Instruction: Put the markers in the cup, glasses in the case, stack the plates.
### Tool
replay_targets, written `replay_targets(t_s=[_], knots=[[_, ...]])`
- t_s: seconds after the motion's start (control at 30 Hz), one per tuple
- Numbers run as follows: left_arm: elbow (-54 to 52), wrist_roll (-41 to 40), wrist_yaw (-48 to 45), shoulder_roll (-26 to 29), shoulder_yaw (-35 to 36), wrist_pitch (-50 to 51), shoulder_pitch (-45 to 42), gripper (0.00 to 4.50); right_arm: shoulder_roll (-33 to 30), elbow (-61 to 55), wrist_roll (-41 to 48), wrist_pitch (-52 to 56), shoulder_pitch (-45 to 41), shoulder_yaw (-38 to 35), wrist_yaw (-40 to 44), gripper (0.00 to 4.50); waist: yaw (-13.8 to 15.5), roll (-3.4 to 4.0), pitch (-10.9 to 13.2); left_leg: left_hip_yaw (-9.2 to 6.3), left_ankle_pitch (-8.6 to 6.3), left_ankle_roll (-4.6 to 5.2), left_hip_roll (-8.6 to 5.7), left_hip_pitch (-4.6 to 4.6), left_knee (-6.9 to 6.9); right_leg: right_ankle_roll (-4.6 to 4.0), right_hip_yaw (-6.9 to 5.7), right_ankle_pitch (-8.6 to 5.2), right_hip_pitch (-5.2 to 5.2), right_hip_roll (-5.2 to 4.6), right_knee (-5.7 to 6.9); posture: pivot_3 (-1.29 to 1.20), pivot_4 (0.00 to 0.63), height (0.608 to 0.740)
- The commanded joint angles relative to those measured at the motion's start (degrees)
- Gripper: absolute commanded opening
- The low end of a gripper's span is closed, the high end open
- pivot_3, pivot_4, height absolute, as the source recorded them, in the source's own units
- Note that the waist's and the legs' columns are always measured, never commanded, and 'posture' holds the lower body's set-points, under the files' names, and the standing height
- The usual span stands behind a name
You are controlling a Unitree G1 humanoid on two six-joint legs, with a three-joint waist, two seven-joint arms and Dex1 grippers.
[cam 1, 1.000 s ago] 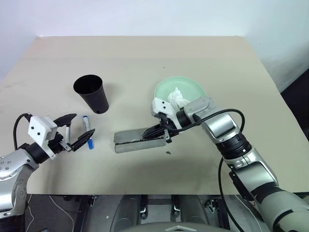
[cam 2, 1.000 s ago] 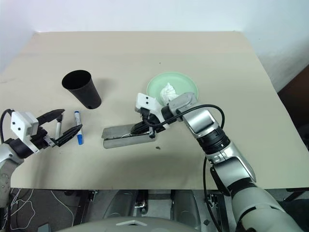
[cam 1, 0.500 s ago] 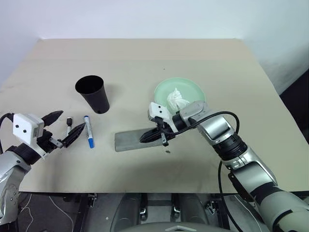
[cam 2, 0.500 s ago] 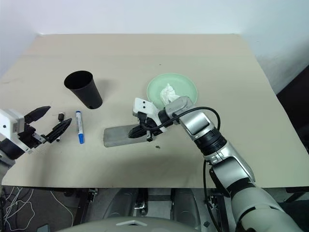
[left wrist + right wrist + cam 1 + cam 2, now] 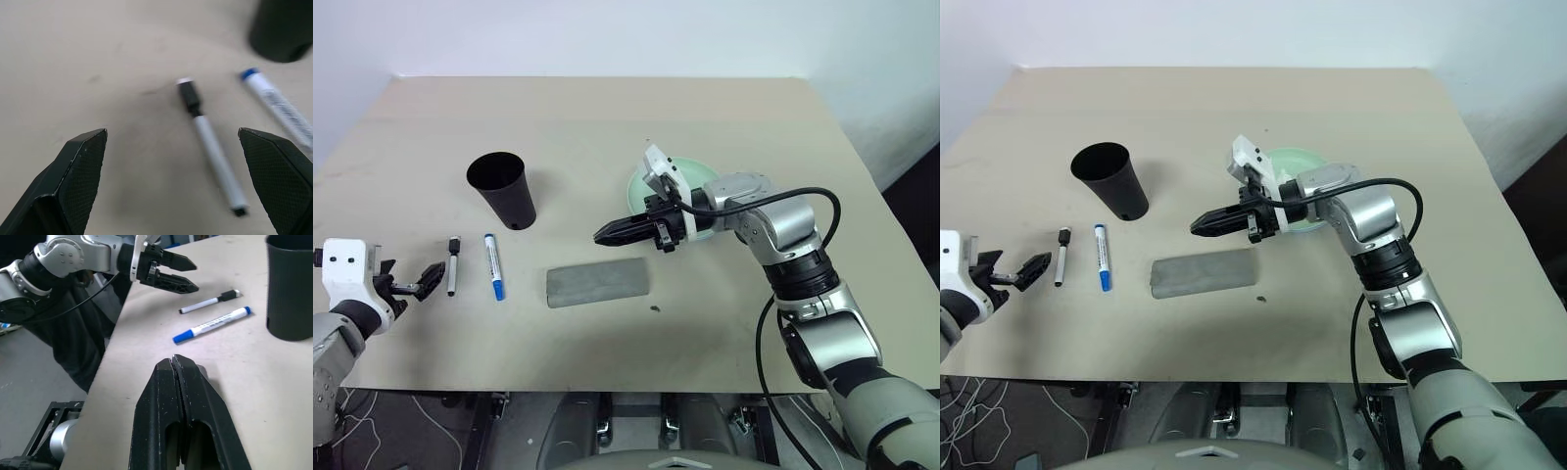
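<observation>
The black cup (image 5: 501,186) stands upright at the left. Two markers lie side by side in front of it: a black-capped one (image 5: 452,264) and a blue-capped one (image 5: 493,265). My left gripper (image 5: 1012,266) hovers open and empty just left of them; in its wrist view the black-capped marker (image 5: 210,152) lies between the fingers (image 5: 73,181), farther out. The grey case (image 5: 598,282) lies closed mid-table. My right gripper (image 5: 604,235) is shut and empty, raised above the case and pointing left. The pale green plate (image 5: 1301,157) sits behind it, partly hidden. The glasses are out of view.
The tan table (image 5: 607,127) has wide bare areas at the back and right. Its front edge runs close below the case and the left gripper. The right wrist view shows the left gripper (image 5: 168,271) beyond the two markers.
The case, open a second ago under my right gripper, is now closed, and that gripper has lifted off it. My left gripper has drawn back to the left, leaving the black-capped marker on the table.
</observation>
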Motion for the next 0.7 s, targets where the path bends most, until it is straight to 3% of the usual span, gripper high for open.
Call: replay_targets(t_s=[0.03, 0.4, 0.5, 0.7], knots=[[0.87, 1.47, 1.91, 1.83, -1.98, 4.69, -3.12, 4.50, 0.20, -0.05, 0.66, -0.94, -2.33, -1.16, -1.09, 0.03, -0.01, -0.01, 0.00, 0.01, 0.00, 0.00, 0.00, -0.06, -0.01, 0.00, 0.00, 0.00, -0.06, 0.00, 0.00, 0.00, 0.150, 0.681], [2.84, 3.30, 6.70, 2.98, -7.66, 23.08, -14.57, 4.50, -0.27, -1.48, 2.55, 1.91, -1.75, -1.79, -3.75, 0.03, -0.03, -0.03, 0.02, 0.05, 0.02, -0.04, 0.00, -0.14, -0.05, 0.01, 0.00, 0.03, -0.09, -0.02, 0.02, 0.00, 0.150, 0.681], [4.60, 3.91, 7.49, 3.01, -7.55, 27.13, -16.72, 3.93, -0.51, -1.89, 2.97, 2.34, -1.23, -1.73, -4.53, 0.00, -0.02, -0.03, 0.02, 0.05, 0.03, -0.06, 0.00, -0.13, -0.05, 0.02, 0.00, 0.03, -0.08, -0.01, 0.03, 0.00, 0.150, 0.681], [5.58, 5.06, 6.56, 4.30, -8.65, 28.93, -17.28, 1.93, -1.26, -2.64, 4.14, 2.59, -0.74, -2.29, -5.05, 0.00, -0.38, -0.03, 0.02, 0.09, 0.07, -0.14, 0.06, -0.05, -0.09, 0.01, 0.01, 0.04, -0.01, 0.00, 0.06, 0.00, 0.150, 0.681]])
